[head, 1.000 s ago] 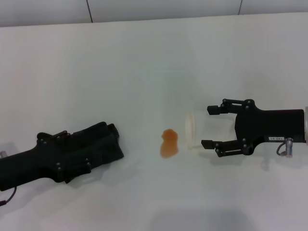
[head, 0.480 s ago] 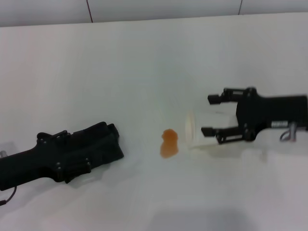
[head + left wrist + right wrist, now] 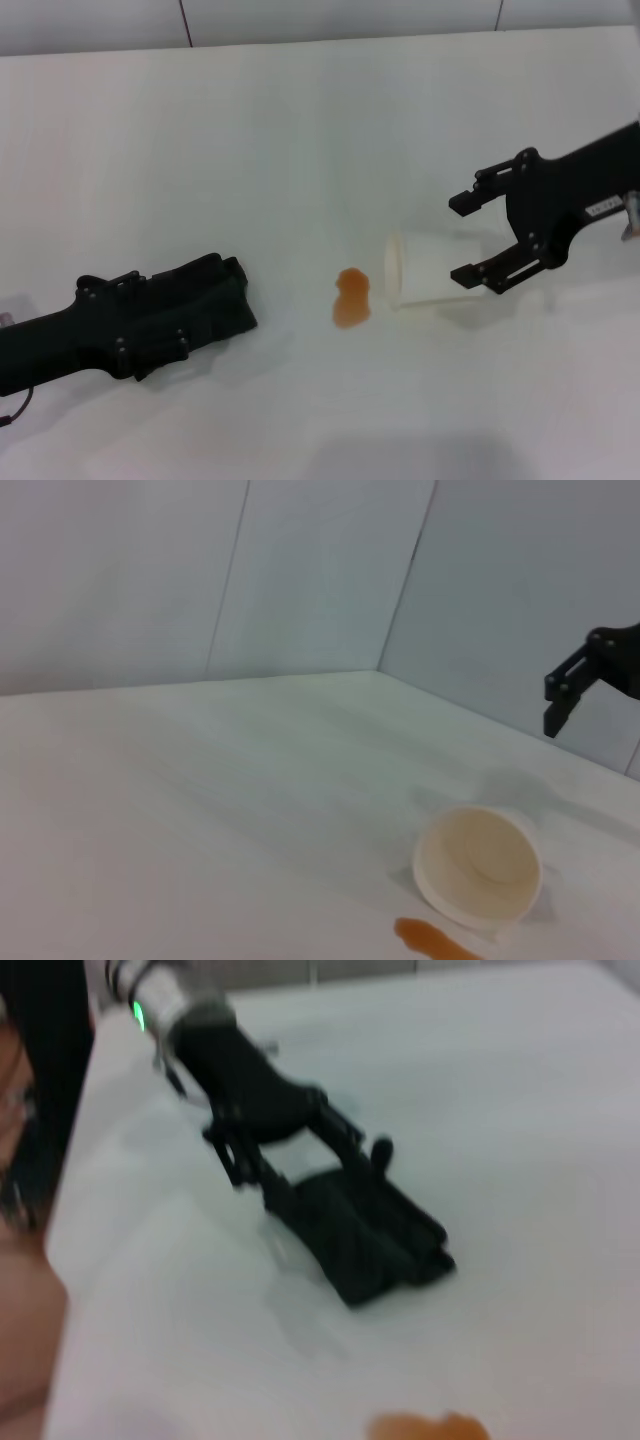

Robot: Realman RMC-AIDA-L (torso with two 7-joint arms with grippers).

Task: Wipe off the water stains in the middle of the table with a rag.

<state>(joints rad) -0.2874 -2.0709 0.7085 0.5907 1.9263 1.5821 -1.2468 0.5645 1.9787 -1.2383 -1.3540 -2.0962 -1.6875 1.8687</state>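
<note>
Now the orange water stains (image 3: 351,298) sit mid-frame on the table (image 3: 300,140) by a tipped cup (image 3: 425,272) — the right gripper (image 3: 472,240) spreads wide around it, while the left gripper (image 3: 215,300), lower left, clamps the rag (image 3: 222,312), ready to wipe.

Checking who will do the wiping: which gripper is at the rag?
The left gripper, low on the table with the dark rag at its tip. The right gripper is across the stain, open beside a tipped white cup.

Tipped cup (image 3: 425,277) just right of stain (image 3: 351,297) blocks right-side access; left side open.
</note>
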